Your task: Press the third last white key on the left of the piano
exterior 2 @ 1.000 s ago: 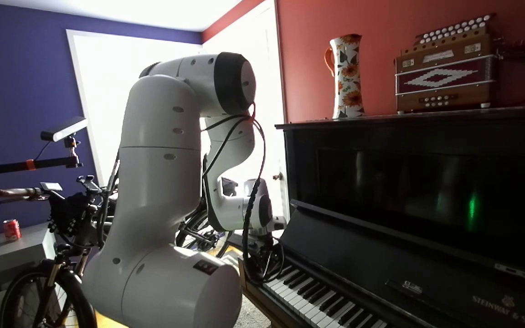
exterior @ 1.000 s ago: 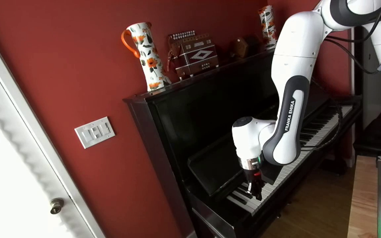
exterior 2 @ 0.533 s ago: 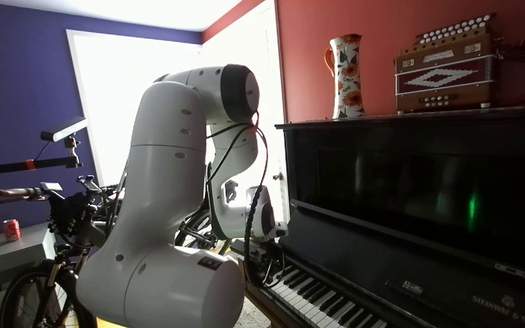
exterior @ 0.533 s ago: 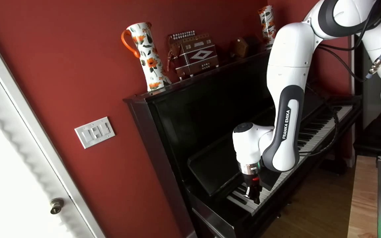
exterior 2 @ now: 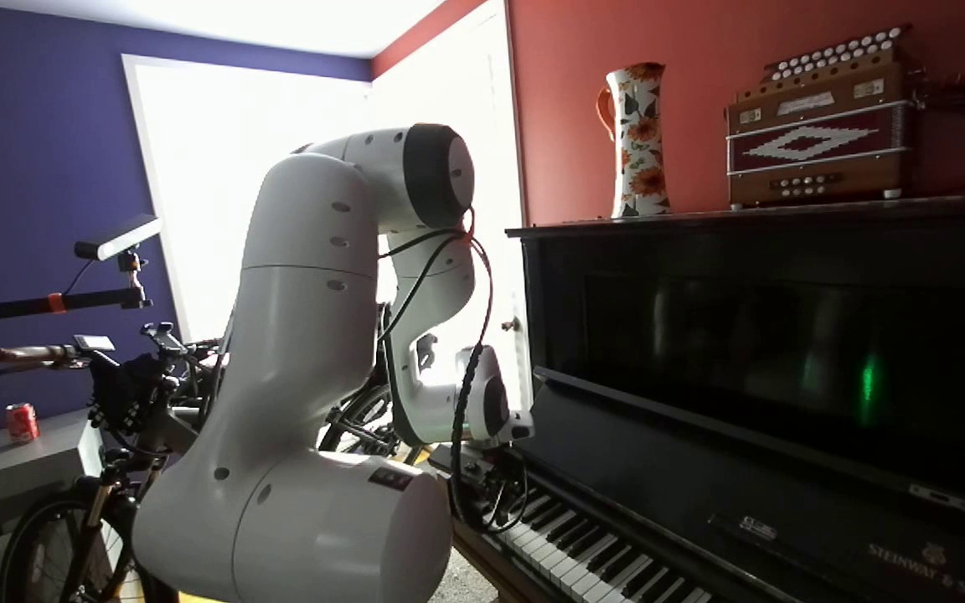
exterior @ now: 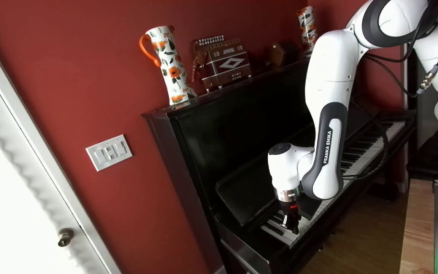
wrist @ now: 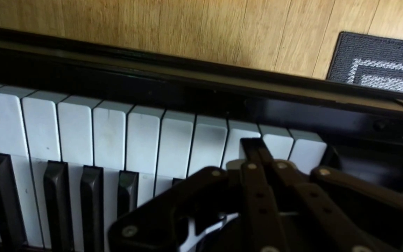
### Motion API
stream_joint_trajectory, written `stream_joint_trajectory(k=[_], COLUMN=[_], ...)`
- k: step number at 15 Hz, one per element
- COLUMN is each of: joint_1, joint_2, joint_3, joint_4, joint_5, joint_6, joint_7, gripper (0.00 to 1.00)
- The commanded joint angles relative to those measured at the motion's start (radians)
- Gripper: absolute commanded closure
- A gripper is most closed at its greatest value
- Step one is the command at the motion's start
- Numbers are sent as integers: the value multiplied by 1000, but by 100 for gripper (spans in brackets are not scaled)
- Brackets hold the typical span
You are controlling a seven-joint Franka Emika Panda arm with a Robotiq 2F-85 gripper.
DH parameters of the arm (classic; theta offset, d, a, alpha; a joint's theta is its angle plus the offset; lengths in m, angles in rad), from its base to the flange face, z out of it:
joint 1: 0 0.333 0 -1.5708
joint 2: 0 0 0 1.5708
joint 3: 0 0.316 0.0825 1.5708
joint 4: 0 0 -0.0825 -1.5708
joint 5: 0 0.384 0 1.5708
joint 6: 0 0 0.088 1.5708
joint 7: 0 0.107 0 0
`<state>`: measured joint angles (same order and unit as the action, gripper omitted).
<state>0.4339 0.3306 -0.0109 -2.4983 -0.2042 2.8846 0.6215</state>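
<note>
Piano (exterior 2: 700, 335): cut off by the right edge in an exterior view
White keys (wrist: 142, 140): several partly hidden behind the gripper (wrist: 256, 149) in the wrist view
Key contact: cannot tell
Mat (wrist: 380, 56): cut off by the right edge
Bicycle (exterior 2: 160, 427): partly behind the arm (exterior 2: 307, 327)

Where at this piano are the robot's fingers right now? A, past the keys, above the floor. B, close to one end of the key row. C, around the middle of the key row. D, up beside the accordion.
B: in the wrist view, just two white keys show beyond the fingers before the row stops.
</note>
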Motion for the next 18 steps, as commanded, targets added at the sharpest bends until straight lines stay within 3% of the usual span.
stream_joint_trajectory(k=[1, 18], joint_1=[20, 56], joint_2=[30, 64], joint_3=[-14, -50], joint_4=[9, 19], joint_5=[10, 6], joint_6=[32, 34], joint_7=[10, 16], gripper=[100, 100])
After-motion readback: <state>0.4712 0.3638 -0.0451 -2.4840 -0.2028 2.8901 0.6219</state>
